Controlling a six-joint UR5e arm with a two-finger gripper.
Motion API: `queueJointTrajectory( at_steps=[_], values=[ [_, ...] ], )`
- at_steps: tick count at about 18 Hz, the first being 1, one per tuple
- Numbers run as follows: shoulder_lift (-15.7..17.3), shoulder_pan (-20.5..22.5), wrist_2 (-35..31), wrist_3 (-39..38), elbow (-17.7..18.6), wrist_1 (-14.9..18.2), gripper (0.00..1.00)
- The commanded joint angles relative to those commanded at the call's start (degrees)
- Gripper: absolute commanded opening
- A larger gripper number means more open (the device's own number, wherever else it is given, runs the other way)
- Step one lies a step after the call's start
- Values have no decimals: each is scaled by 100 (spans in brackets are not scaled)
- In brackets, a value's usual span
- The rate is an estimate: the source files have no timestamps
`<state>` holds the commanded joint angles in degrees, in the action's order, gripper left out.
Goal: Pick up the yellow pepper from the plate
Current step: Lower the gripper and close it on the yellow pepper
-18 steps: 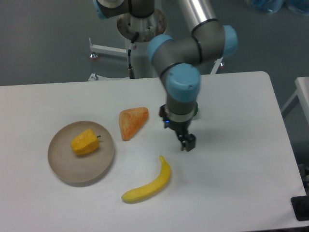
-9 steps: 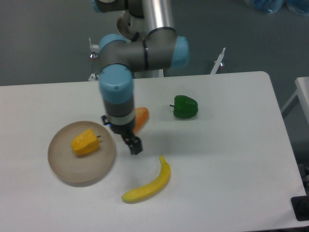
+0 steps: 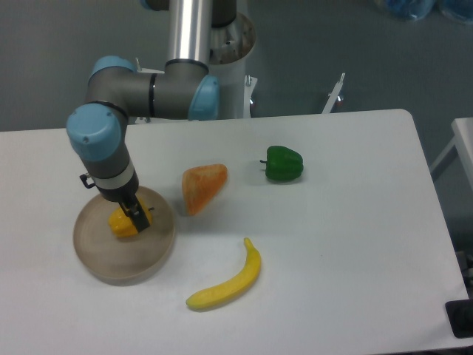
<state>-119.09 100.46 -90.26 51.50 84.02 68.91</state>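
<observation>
Yellow-orange and lumpy, the yellow pepper (image 3: 120,222) sits on the plate (image 3: 111,262), a little towards the plate's far rim, and most of its right side is covered by the gripper (image 3: 138,220) still well above it. The fingers (image 3: 140,222) are dark and seen end-on against the pepper, and they are spread open, not closing or clamped on it.

The plate stands near the left end of the white bench (image 3: 347,259). To the plate's right, just off its rim, lies an orange wedge (image 3: 202,186); further right and well apart is a green pepper (image 3: 284,163); a banana (image 3: 228,279) curves across the bench to the plate's lower right.

The likely trouble is the pepper's uneven, rounded skin: fingers landing off-centre could squeeze it sideways so that it rolls across the plate or slips out on the lift. Pressing down too far could also tip or shove the shallow plate.
</observation>
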Motion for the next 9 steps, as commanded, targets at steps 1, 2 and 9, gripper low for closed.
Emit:
queueJointTrajectory(
  at_steps=[1, 2, 9],
  values=[
    [-61, -9, 0, 9, 0, -44, 100],
    [-114, -9, -9, 17, -9, -61, 100],
    [-194, -9, -176, 79, -9, -53, 13]
  ],
)
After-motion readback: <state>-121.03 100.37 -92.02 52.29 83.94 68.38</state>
